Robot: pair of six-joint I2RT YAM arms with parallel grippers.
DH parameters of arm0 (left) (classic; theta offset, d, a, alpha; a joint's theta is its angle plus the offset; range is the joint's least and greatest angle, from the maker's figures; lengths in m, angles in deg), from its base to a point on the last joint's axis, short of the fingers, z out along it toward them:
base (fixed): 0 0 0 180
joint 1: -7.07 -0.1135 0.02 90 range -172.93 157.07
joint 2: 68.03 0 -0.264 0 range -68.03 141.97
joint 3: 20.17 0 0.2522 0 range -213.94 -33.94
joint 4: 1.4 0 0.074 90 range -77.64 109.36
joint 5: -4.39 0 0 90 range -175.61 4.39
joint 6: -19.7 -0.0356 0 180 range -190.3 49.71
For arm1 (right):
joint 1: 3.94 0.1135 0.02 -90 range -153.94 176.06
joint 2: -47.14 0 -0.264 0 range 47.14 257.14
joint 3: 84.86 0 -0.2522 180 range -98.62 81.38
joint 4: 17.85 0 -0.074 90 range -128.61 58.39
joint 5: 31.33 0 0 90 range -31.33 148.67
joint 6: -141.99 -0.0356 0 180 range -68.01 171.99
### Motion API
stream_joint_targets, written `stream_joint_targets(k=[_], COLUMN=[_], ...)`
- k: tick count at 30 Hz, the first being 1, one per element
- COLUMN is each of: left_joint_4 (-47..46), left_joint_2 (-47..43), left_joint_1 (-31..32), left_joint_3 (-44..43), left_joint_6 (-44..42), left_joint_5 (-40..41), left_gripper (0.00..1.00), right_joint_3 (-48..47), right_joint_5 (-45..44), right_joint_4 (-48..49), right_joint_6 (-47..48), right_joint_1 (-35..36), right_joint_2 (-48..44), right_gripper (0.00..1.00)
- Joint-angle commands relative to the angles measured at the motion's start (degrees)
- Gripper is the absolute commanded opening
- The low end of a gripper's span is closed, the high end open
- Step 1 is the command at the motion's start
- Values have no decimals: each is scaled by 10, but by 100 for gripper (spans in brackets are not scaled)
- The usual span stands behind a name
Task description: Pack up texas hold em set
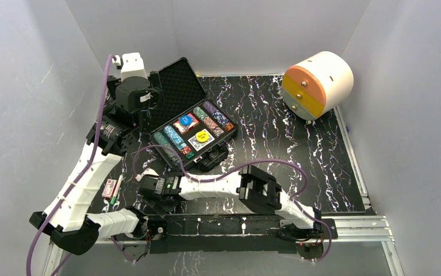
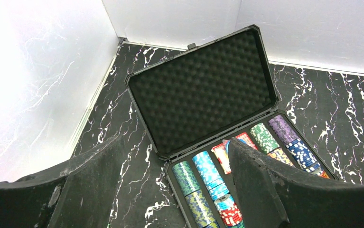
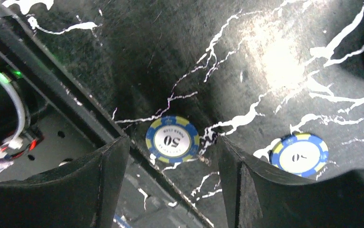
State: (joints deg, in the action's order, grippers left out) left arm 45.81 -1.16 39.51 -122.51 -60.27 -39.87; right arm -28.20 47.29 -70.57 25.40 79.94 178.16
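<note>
Mostly packed: the case (image 1: 192,118) lies open on the desk (image 1: 275,115), rows filled; a loose chip (image 3: 172,139) lies under the wide, empty right gripper (image 3: 171,154); a second chip (image 3: 299,154) lies nearby; the left gripper (image 2: 176,142) hovers wide over the case; lid not yet shut.

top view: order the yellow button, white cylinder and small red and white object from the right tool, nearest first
1. small red and white object, just left of the right tool
2. yellow button, in the case
3. white cylinder, far back right
</note>
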Motion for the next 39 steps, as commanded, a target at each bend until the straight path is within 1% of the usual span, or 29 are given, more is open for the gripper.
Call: stream_joint_targets(k=[1, 7, 9, 17, 24, 26, 29, 32, 39], left_joint_4=[-7, -8, -9, -12, -13, -12, -12, -11, -9], left_joint_2=[-12, -13, -13, -14, -14, -15, -16, -16, -16], left_joint_1=[-3, -3, -3, -2, -2, -2, -2, -2, -2], left_joint_3=[-17, -16, -15, -8, -6, -6, -5, -5, -5], left_joint_6=[-7, -11, -11, -11, -9, -8, -7, -6, -5], left_joint_5=[18, 21, 22, 23, 23, 23, 22, 22, 20], left_gripper=[78, 78, 79, 79, 79, 79, 79, 79, 79], right_joint_3=[-47, -70, -69, -44, -9, 1, 2, 6, 12], right_joint_5=[2, -19, -27, -39, -49, -47, -41, -42, -72], right_joint_4=[-7, -30, -38, -56, -67, -63, -66, -63, -54], right_joint_6=[14, 14, 13, 11, 9, 10, 6, 1, -22], right_joint_1=[-3, -3, -2, 6, 8, 8, 7, 7, -6], right_joint_2=[22, 52, 54, 47, 28, 25, 27, 24, 8], right_gripper=[73, 61, 59, 59, 61, 59, 52, 47, 46])
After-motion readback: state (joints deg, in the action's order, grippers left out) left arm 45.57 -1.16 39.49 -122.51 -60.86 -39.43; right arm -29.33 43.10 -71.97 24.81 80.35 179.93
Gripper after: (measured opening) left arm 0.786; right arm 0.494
